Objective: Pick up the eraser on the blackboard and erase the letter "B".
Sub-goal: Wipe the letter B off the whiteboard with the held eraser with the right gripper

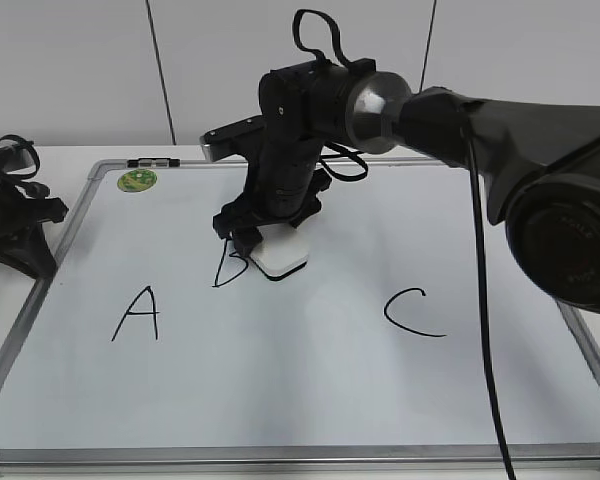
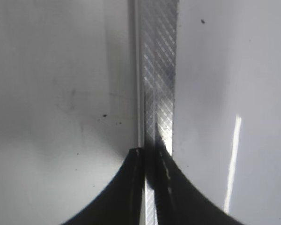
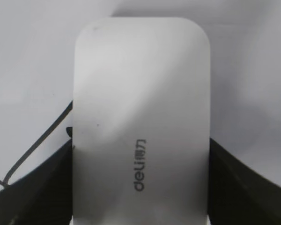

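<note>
The blackboard (image 1: pixel 310 400) is a white board with a grey frame lying flat on the table. The white eraser (image 1: pixel 282 254) rests on it just right of the letter "B" (image 1: pixel 227 268), covering the B's right part. My right gripper (image 1: pixel 265 240) is shut on the eraser; in the right wrist view the eraser (image 3: pixel 140 117) fills the space between the black fingers (image 3: pixel 140 187), and a black stroke of the B (image 3: pixel 35 147) shows at its left. My left gripper (image 2: pixel 150 157) is shut and empty over the board's left frame edge (image 2: pixel 159 70); it also shows in the exterior view (image 1: pixel 20 220).
A black "A" (image 1: pixel 137 314) is at the board's left and a black "C" (image 1: pixel 412 312) at the right. A round green sticker (image 1: pixel 137 180) sits at the far left corner. The right arm's black cable (image 1: pixel 485 330) hangs across the board's right side.
</note>
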